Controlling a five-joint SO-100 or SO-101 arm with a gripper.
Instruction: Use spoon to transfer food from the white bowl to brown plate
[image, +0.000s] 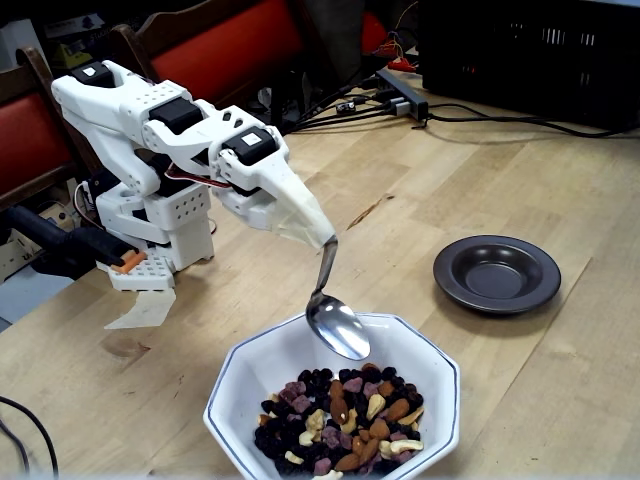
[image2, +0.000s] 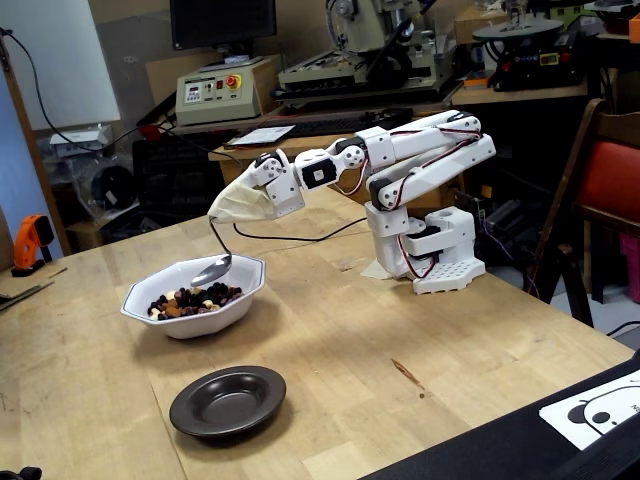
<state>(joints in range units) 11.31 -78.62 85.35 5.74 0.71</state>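
Observation:
My gripper (image: 318, 238), its fingers hidden under a cream wrap, is shut on the handle of the silver spoon (image: 337, 327). The spoon hangs down with its oval end just above the far rim of the white bowl (image: 238, 372), and I see nothing in it. The food (image: 342, 420), a mix of nuts and dark dried fruit, fills the near side of that bowl. To the right in this fixed view sits the brown plate (image: 497, 273), with nothing on it. In the other fixed view the gripper (image2: 215, 212) holds the spoon (image2: 212, 268) over the white bowl (image2: 246, 290), with the food (image2: 190, 298) inside and the brown plate (image2: 227, 400) nearer the camera.
The arm's white base (image2: 432, 250) stands on the wooden table. A black crate (image: 530, 55) and cables (image: 480, 115) lie at the far edge, with red chairs (image: 230, 45) behind. A printed sheet (image2: 600, 405) lies at the table's near right corner.

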